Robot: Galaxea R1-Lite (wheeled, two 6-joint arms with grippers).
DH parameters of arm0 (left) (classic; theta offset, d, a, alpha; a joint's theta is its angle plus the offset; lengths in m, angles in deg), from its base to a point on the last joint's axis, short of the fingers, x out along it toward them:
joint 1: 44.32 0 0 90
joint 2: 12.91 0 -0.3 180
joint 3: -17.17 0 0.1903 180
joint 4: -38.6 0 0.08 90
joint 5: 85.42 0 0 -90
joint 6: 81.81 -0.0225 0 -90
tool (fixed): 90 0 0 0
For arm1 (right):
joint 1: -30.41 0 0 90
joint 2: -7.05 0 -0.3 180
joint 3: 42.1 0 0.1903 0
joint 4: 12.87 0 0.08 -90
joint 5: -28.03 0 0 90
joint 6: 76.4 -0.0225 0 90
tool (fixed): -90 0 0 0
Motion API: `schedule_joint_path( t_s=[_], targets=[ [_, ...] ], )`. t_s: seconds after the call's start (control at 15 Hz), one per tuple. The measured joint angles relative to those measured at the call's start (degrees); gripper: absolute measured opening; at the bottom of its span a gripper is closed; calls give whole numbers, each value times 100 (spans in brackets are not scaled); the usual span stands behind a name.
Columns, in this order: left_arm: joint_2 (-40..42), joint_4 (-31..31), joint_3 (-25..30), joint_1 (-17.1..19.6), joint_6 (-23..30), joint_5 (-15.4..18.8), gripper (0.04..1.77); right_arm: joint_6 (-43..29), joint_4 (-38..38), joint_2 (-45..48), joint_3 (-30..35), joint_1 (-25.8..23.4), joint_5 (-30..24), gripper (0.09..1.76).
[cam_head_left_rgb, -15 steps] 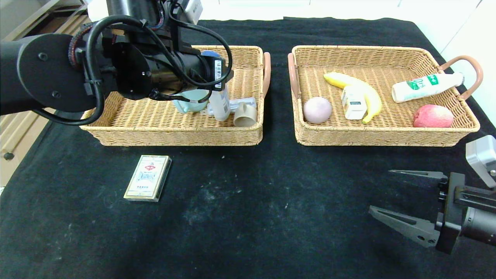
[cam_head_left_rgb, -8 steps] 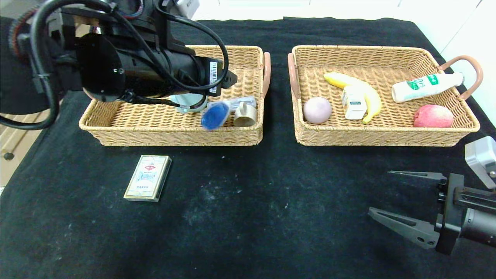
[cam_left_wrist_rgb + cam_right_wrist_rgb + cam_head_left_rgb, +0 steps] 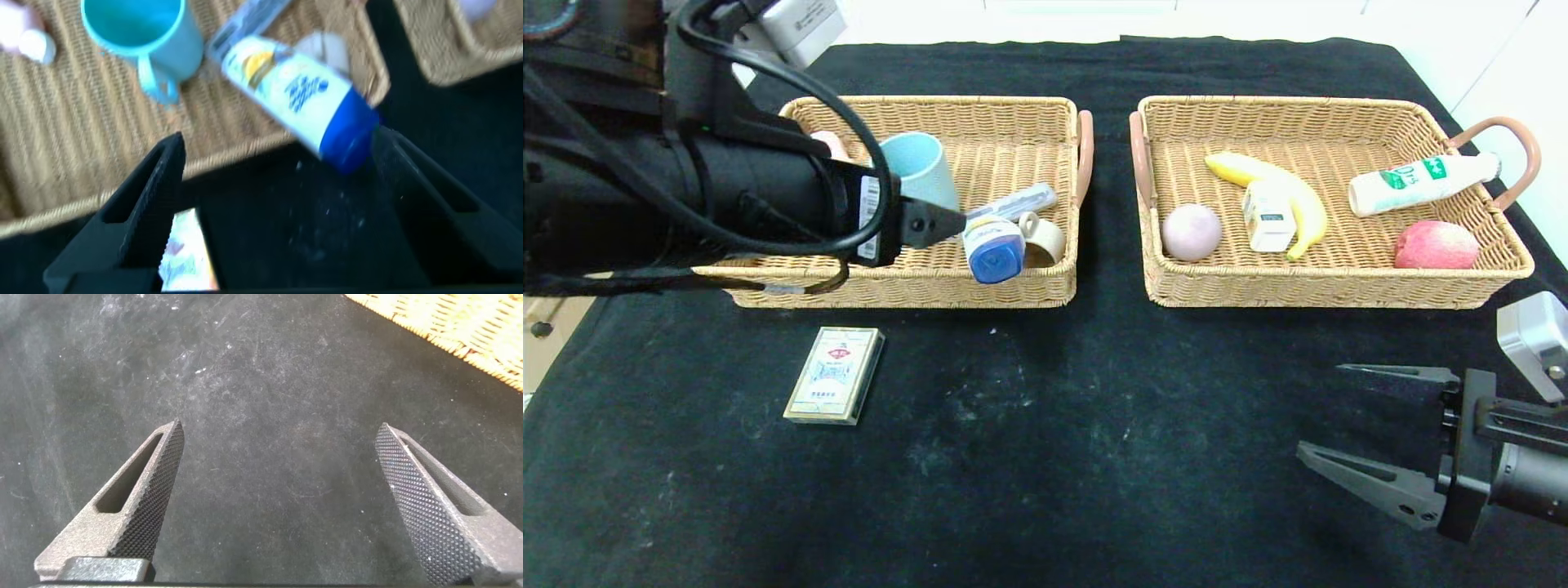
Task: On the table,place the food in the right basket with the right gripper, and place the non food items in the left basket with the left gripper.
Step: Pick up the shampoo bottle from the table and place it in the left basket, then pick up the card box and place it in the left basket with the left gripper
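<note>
My left gripper (image 3: 279, 137) is open and holds nothing; one of its fingertips (image 3: 941, 222) pokes out over the left basket (image 3: 898, 287) near the front wall. The white bottle with blue cap (image 3: 990, 245) lies free in that basket, tipped against the front wall, cap raised over the rim. Beside it are the teal mug (image 3: 920, 170) and the small beige cup (image 3: 1042, 237). The playing-card box (image 3: 835, 374) lies flat on the black table (image 3: 1045, 425) in front of the left basket. The right basket (image 3: 1339, 287) holds the banana (image 3: 1270, 175), juice carton (image 3: 1267, 215) and egg-shaped ball (image 3: 1192, 232). My right gripper (image 3: 1320, 408) is open over bare cloth at the near right.
The right basket also holds a white bottle with green print (image 3: 1421, 181) and a red-pink peach (image 3: 1436, 245). A clear pen-like tube (image 3: 1017, 201) lies in the left basket. My bulky left arm (image 3: 686, 204) covers that basket's left part.
The left gripper opened and let go of the bottle, which tipped over toward the basket's front wall. The left arm drew back to the left, uncovering the mug. The right arm stayed put.
</note>
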Motion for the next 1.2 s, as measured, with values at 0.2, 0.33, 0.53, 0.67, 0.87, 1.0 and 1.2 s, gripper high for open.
schedule_joint_path(
  t_s=[0.2, 0.33, 0.53, 0.67, 0.87, 1.0, 1.2],
  targets=[
    [385, -529, 423, 215, 20, -121, 167, 0, 0, -6, 2, 0, 0, 171],
    [588, -959, 696, 480, 29, -85, 168, 0, 0, -6, 2, 0, -2, 171],
    [755, -1447, 950, 863, 167, 171, 169, 0, -1, -6, 9, 5, -2, 171],
    [763, -1646, 1000, 1204, 285, 684, 169, 0, -4, -6, 11, 6, 0, 171],
    [662, -1743, 1072, 1849, 354, 1390, 170, 2, 0, -6, 11, 6, 0, 171],
    [529, -1753, 1163, 2175, 362, 1530, 170, 2, -1, -6, 4, 2, -2, 171],
    [256, -1707, 1198, 2476, 340, 1680, 170, 0, 0, -15, 2, -2, -2, 171]
  ],
)
